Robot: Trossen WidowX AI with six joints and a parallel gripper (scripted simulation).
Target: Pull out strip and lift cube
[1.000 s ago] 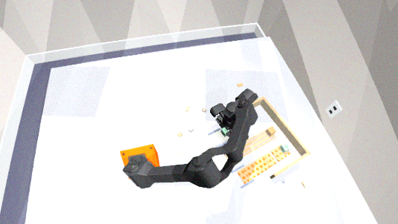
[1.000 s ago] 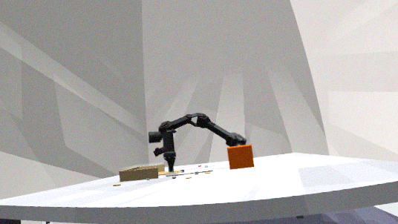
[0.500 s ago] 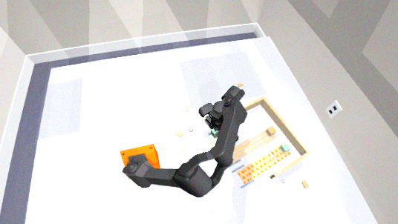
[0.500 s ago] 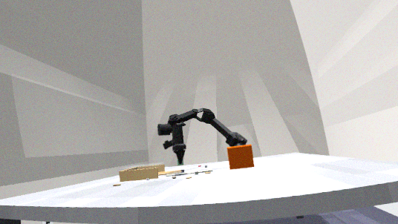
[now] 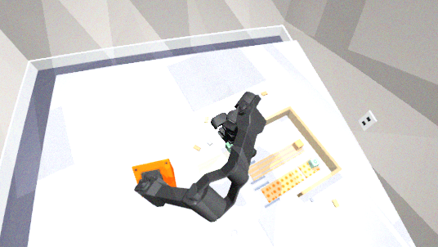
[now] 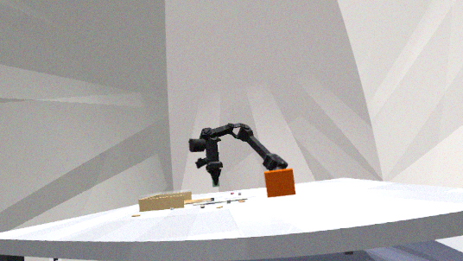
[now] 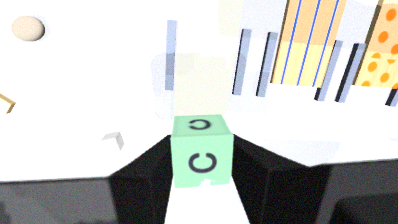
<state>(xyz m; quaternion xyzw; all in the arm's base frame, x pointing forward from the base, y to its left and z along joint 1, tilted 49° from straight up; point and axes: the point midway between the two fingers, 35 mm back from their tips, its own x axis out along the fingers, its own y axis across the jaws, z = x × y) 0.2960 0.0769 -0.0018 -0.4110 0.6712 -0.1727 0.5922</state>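
My gripper (image 5: pixel 229 141) (image 6: pixel 215 183) (image 7: pixel 199 139) is shut on a light green cube (image 5: pixel 229 145) (image 7: pixel 202 162) marked with a black C. The cube is held above the table, off any strip. A pale cream strip (image 7: pixel 202 85) lies below and beyond it, between grey rails. A blue-striped wooden strip (image 5: pixel 274 161) (image 7: pixel 303 30) lies to the right in the wrist view, with a wooden cube (image 5: pixel 298 144) at its far end. An orange-dotted strip (image 5: pixel 286 184) (image 7: pixel 387 40) lies beyond that, with another green cube (image 5: pixel 314 163) at its far end; its label is not readable.
A low wooden wall (image 5: pixel 312 136) (image 6: pixel 161 203) encloses the strips' far ends. Grey rails (image 7: pixel 170 55) (image 7: pixel 242 62) flank the cream strip. An orange block (image 5: pixel 153 166) (image 6: pixel 280 183) stands under the arm's base. Small scraps lie about, including a wooden chip (image 5: pixel 197 148) and a brown lump (image 7: pixel 28 28).
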